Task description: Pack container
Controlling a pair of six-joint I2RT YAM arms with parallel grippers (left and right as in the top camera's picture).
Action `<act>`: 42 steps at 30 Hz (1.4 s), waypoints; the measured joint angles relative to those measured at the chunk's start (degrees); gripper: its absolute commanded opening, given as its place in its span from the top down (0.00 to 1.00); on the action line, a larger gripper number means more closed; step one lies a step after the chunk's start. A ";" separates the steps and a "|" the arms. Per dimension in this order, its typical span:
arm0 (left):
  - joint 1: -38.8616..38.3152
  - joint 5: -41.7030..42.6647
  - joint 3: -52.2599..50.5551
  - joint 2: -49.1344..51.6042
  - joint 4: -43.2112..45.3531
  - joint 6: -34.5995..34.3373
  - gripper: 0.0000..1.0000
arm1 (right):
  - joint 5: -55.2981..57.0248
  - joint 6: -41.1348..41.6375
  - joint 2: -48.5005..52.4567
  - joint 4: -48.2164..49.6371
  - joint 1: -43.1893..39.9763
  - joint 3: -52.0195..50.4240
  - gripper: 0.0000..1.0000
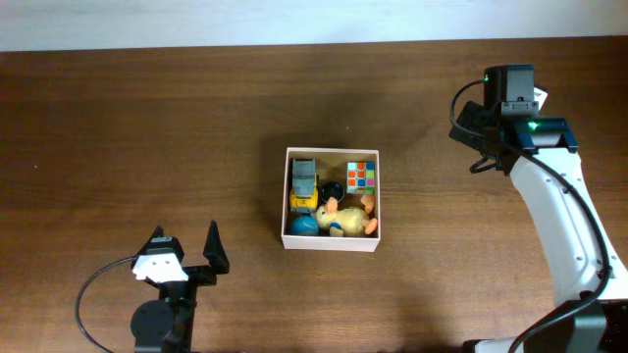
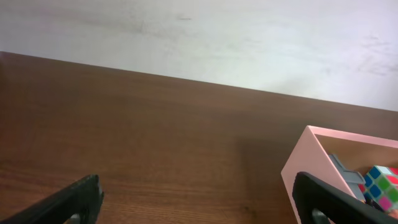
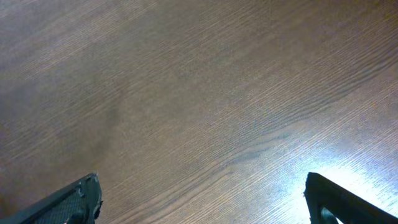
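The container (image 1: pixel 331 243) sat near the middle of the brown table (image 1: pixel 147 127), square to the edges, with its white walls standing up and its top open. Inside it the toys lay close together: a colored cube (image 1: pixel 361 176) in the far right corner, a yellow and grey truck (image 1: pixel 303 183) along the left wall, a blue ball (image 1: pixel 303 225) in the near left corner and a yellow duck (image 1: pixel 343 220) beside the ball. Wide bare wood showed on every side of the box. The left gripper (image 1: pixel 184 235) was down by the near edge, off to the left of the box and well apart from it, with its two black fingers spread wide and holding nothing. From its own camera one corner of the box wall (image 2: pixel 305 168) showed on the right. The right gripper (image 3: pixel 202 208) was over by the far right side, also well apart from the box, fingers spread wide over plain wood and holding nothing. A white wall (image 1: pixel 294 20) ran along the far edge of the table.
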 measured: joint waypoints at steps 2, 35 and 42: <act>0.00 0.00 0.00 0.00 0.00 0.00 0.01 | 0.02 0.04 -0.02 0.02 0.00 0.00 0.01; 0.00 0.00 0.00 0.00 0.00 0.00 0.01 | -7.17 -7.82 -63.56 20.74 0.00 -36.70 0.01; 0.00 0.00 0.00 0.00 -0.02 0.00 0.01 | -14.56 -10.05 -73.05 34.51 0.48 -60.19 0.01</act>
